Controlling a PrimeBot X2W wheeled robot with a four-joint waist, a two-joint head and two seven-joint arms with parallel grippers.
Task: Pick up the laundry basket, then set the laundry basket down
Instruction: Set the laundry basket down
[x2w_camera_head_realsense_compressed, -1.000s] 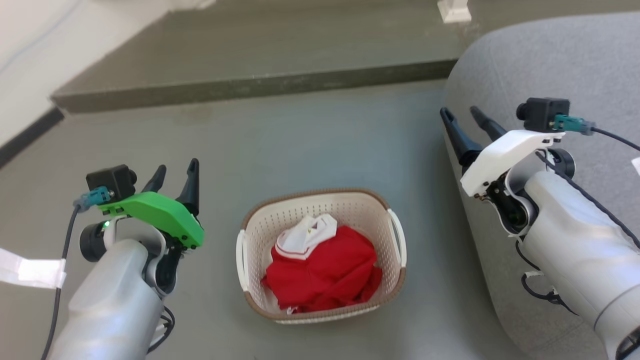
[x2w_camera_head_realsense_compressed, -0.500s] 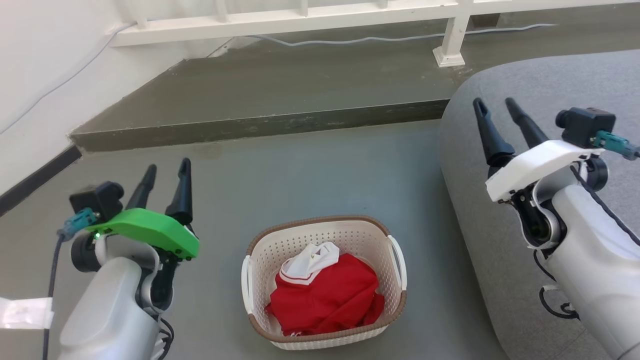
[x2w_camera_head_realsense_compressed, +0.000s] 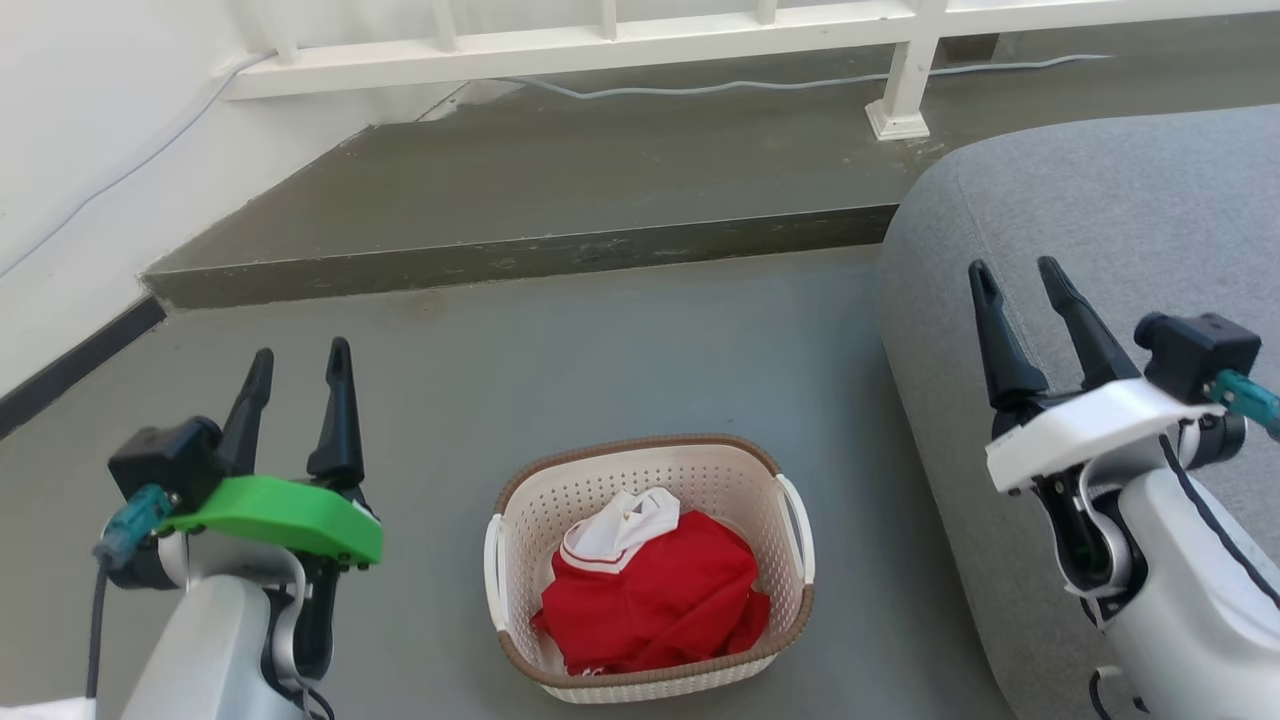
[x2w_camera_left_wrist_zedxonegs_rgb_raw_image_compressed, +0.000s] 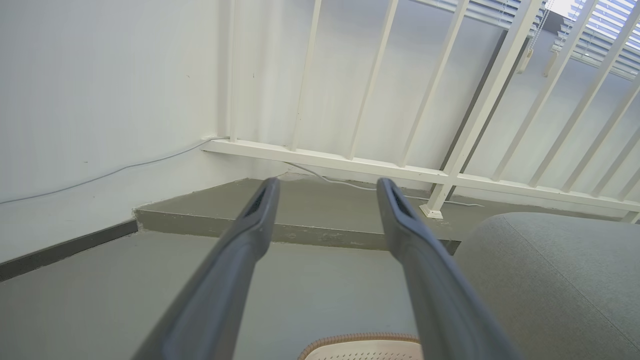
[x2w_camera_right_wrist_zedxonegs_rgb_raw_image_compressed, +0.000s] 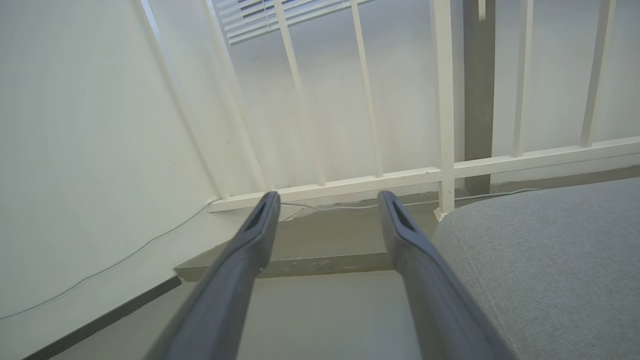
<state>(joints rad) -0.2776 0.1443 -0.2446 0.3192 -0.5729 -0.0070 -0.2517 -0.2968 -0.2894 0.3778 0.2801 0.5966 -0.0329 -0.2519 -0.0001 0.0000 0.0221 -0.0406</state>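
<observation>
The laundry basket (x2w_camera_head_realsense_compressed: 652, 460), cream-white and perforated with a brown rim and white side handles, sits on the grey floor at the bottom middle of the head view. A red garment with a white collar (x2w_camera_head_realsense_compressed: 655, 590) lies inside it. My left gripper (x2w_camera_head_realsense_compressed: 297, 362) is open well to the basket's left, fingers pointing away, nothing between them. My right gripper (x2w_camera_head_realsense_compressed: 1017, 276) is open to the basket's right, over the grey cushion. In the left wrist view the open left gripper (x2w_camera_left_wrist_zedxonegs_rgb_raw_image_compressed: 327, 188) points at the railing, and the basket's rim (x2w_camera_left_wrist_zedxonegs_rgb_raw_image_compressed: 361, 340) peeks in at the bottom edge. The right gripper (x2w_camera_right_wrist_zedxonegs_rgb_raw_image_compressed: 326, 201) is open and empty there too.
A large grey upholstered cushion (x2w_camera_head_realsense_compressed: 1100, 230) fills the right side, close to the basket. A raised dark step (x2w_camera_head_realsense_compressed: 520, 255) crosses the floor behind. A white railing (x2w_camera_head_realsense_compressed: 600, 35) and a cable (x2w_camera_head_realsense_compressed: 760, 85) run along the back, with a white wall (x2w_camera_head_realsense_compressed: 90, 120) at left.
The camera tilted up, bringing the railing into view and shifting the basket lower. Both grippers drew back toward the bottom of the picture and stayed open.
</observation>
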